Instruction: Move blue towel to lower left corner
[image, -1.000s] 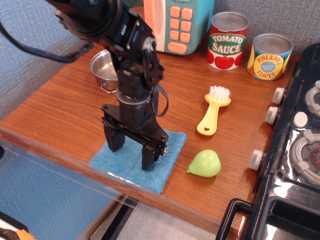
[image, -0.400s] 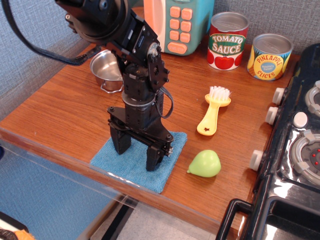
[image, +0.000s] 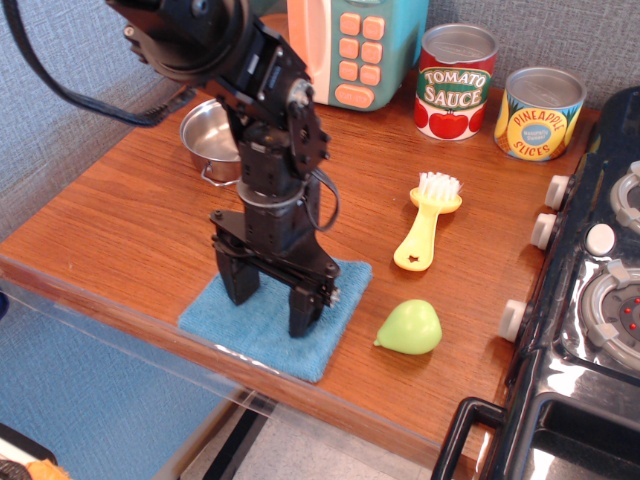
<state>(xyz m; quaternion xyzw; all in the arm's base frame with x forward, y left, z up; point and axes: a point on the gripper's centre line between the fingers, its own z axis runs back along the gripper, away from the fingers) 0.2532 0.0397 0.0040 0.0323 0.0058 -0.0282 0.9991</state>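
Observation:
The blue towel (image: 262, 331) lies flat on the reddish-brown tabletop (image: 130, 220) at its front edge, a little left of the middle. My black gripper (image: 270, 308) points straight down over the towel, open, with one fingertip on each side of the cloth's middle, touching or just above it. Nothing is held between the fingers. The table's lower left corner (image: 12, 262) lies well to the left of the towel.
A steel pot (image: 212, 138) stands behind the arm. A yellow brush (image: 428, 228) and a green pear (image: 410, 327) lie right of the towel. A toy microwave (image: 358, 45), a tomato sauce can (image: 455, 80) and a pineapple can (image: 539, 112) stand at the back. A black stove (image: 590, 300) is at the right.
The gripper shifted slightly right and back left over the towel. The towel has barely moved, and the fingers stay open.

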